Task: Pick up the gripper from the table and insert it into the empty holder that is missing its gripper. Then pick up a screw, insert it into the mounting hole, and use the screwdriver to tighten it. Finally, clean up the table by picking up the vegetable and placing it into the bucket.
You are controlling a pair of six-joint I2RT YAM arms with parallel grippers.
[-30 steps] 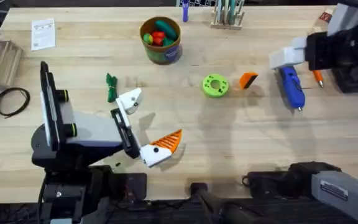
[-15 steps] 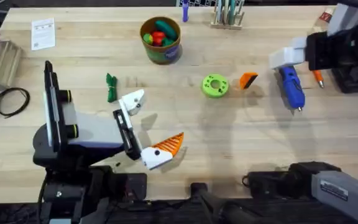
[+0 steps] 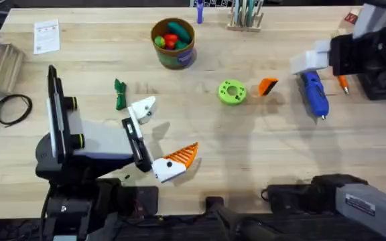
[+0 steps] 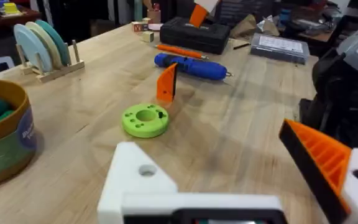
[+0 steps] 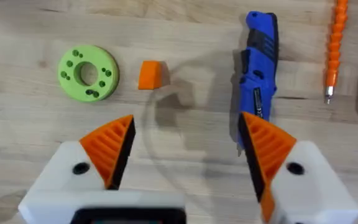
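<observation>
Orange ribbed pads mark the right claw [image 5: 188,152], which hangs wide apart and holds nothing, above the right side of the table. Beneath it the loose orange gripper [image 5: 150,74] stands on the wood, between the lime ring [image 5: 89,72] and the blue screwdriver [image 5: 259,74]; it is just beside the ring and touches neither. A slim orange tool [image 5: 334,46] lies beyond the screwdriver.

Near the front edge, the left claw [image 3: 158,137] also stands wide apart and grips nothing. One of its fingers carries an orange pad [image 3: 181,154]. The other is the bare white holder [image 4: 143,180], with a small dark hole in its face.

Light butcher-block wood makes up the table [image 3: 246,147], its boards running crosswise. The vegetable [image 3: 119,94] lies on it just beyond the holder. Farther back stands the bucket [image 3: 173,43], with red, green and yellow toy food showing inside. A paper card [image 3: 46,35] lies towards the far left corner, and a coil of black cable [image 3: 12,108] towards the left edge. A small wooden rack [image 3: 246,15] of discs stands at the back.

Behind the table, the left wrist view shows a cluttered room: a black case [image 4: 194,34] and a grey tray [image 4: 281,46] sit at the table's far edge, with dark furniture beyond.
</observation>
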